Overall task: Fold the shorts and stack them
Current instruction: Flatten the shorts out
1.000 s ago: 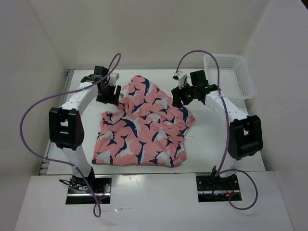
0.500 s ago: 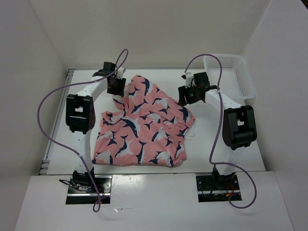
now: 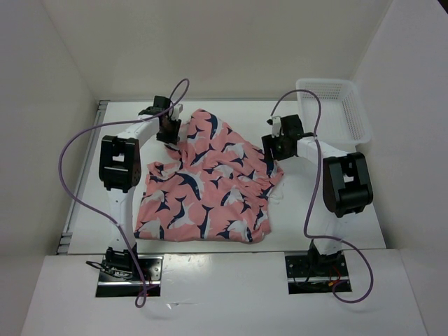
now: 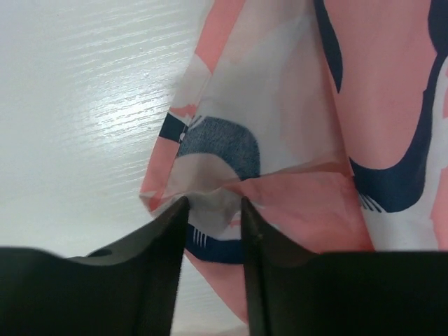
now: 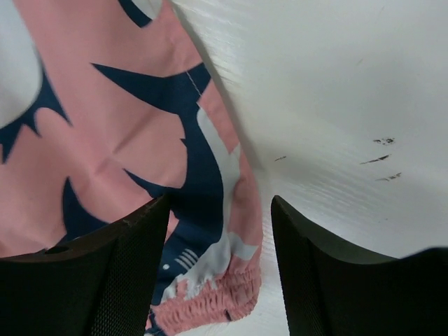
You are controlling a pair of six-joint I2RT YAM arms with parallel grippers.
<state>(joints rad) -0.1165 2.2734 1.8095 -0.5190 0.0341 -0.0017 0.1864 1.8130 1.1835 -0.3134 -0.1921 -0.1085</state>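
Note:
The coral-pink shorts (image 3: 210, 182) with navy-and-white shapes lie spread and rumpled on the white table (image 3: 315, 210). My left gripper (image 3: 170, 133) is down at their far left edge. In the left wrist view its jaws (image 4: 213, 203) stand partly open, narrowly astride a raised fold of the shorts (image 4: 280, 105). My right gripper (image 3: 274, 150) is at the shorts' right edge. In the right wrist view it (image 5: 220, 203) is open wide, straddling the hem of the shorts (image 5: 105, 119) just above the gathered waistband (image 5: 210, 308).
A white plastic mesh basket (image 3: 336, 105) stands at the back right corner of the table. White walls enclose the table on three sides. Purple cables loop above both arms.
Both arms have moved down onto the shorts' far edges. The left jaws have narrowed around a fold of fabric. The right jaws have stayed about as wide.

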